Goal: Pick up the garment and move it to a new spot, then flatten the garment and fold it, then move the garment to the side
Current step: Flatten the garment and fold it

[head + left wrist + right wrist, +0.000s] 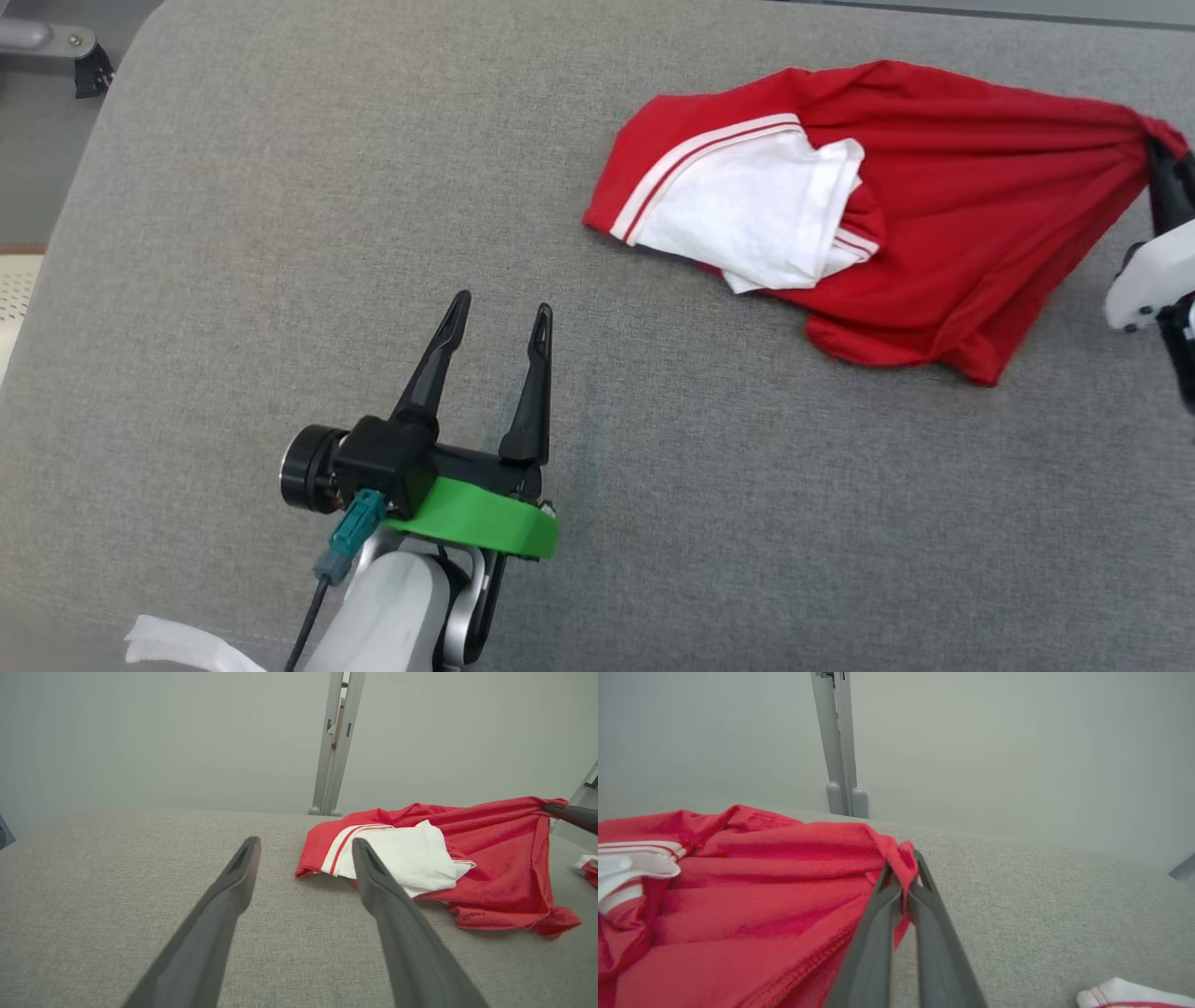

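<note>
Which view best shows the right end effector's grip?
Right wrist view: right end effector pinches a bunched corner of the red-and-white fabric garment, close up. Head view shows this at frame edge; left wrist view, distant.

The shirt (943,205) is soft, matt knit cloth. The table cover (280,233) is coarse-woven grey fabric, also matt. The left gripper (499,315) has smooth, matt dark plastic fingers (431,369) and a faintly glossy green plastic collar (481,518). The post (329,742) looks like smooth painted metal.
</note>
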